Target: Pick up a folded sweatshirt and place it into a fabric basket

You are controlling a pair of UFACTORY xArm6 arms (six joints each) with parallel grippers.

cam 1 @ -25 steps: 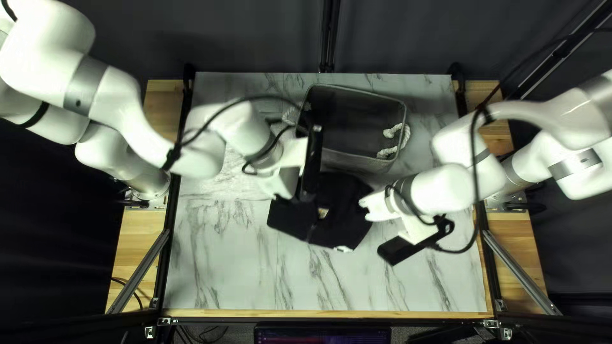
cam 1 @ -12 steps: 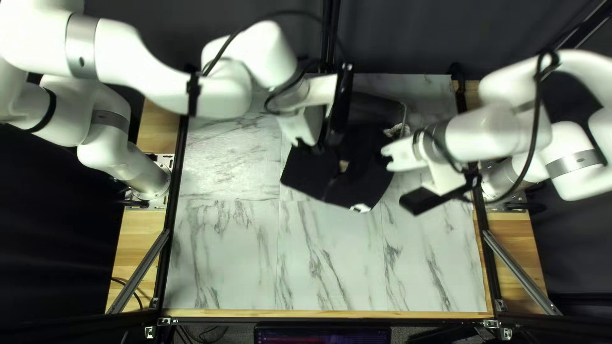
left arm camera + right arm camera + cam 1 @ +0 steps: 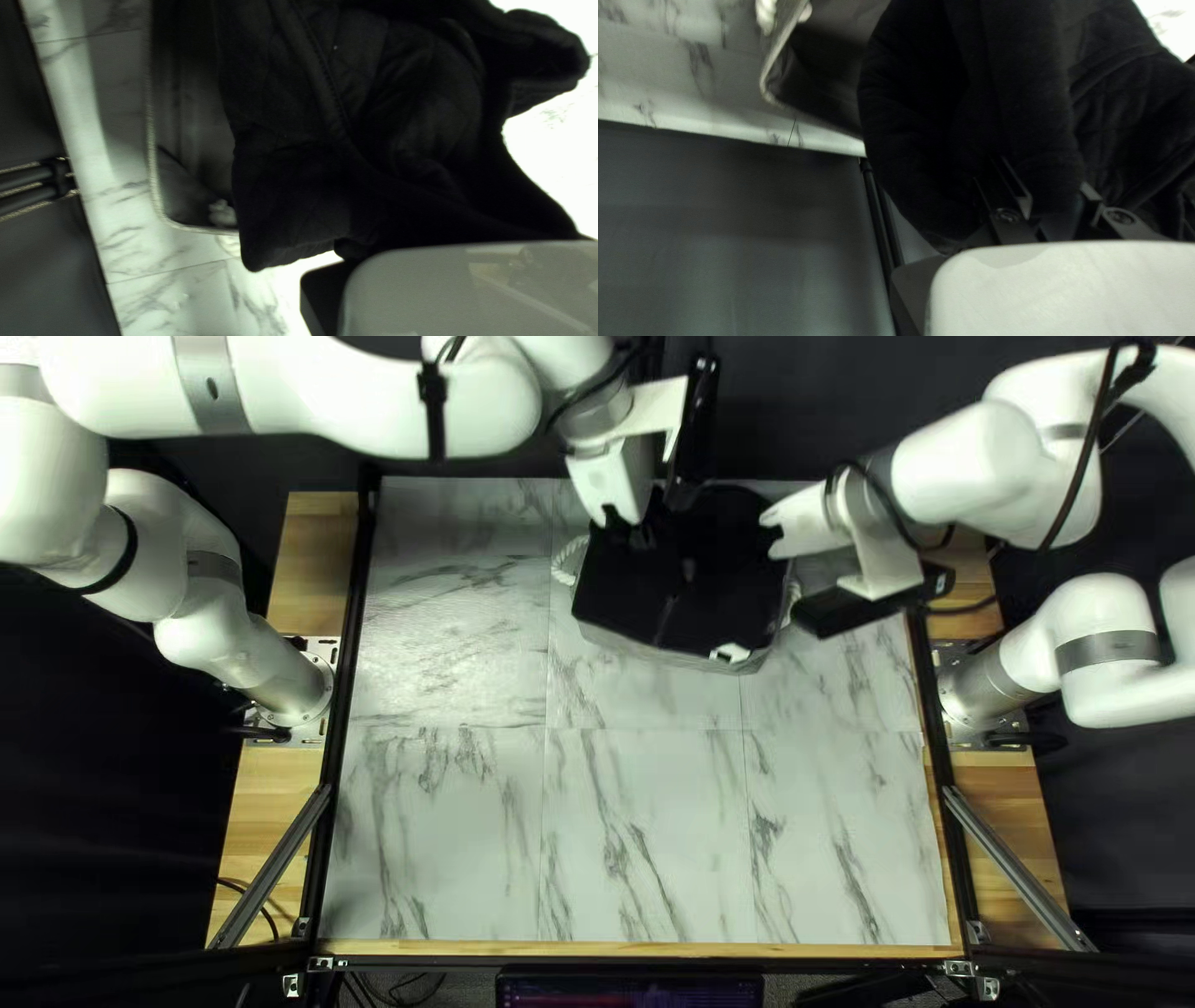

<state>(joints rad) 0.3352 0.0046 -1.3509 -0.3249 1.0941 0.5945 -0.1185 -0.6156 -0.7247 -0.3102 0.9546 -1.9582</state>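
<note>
My left gripper (image 3: pixel 637 535) and my right gripper (image 3: pixel 767 535) hold up the black folded sweatshirt (image 3: pixel 672 604) from either side, above the grey fabric basket (image 3: pixel 647 650). The sweatshirt covers most of the basket's opening. In the right wrist view, dark cloth (image 3: pixel 1027 112) runs between the fingers of my right gripper (image 3: pixel 1055 199), which is shut on it. Cloth (image 3: pixel 374 124) hides my left gripper's fingers in the left wrist view, though the sweatshirt hangs from that side too. Part of the basket rim (image 3: pixel 151 155) shows beyond it.
White rope handles (image 3: pixel 569 560) stick out at the basket's sides. A dark curtain (image 3: pixel 374 411) hangs behind the table's far edge. Bare marble-patterned tabletop (image 3: pixel 560 834) extends from the basket toward the near edge.
Both grippers have carried the sweatshirt toward the table's far edge, from in front of the basket to over it. The two arms have moved together.
</note>
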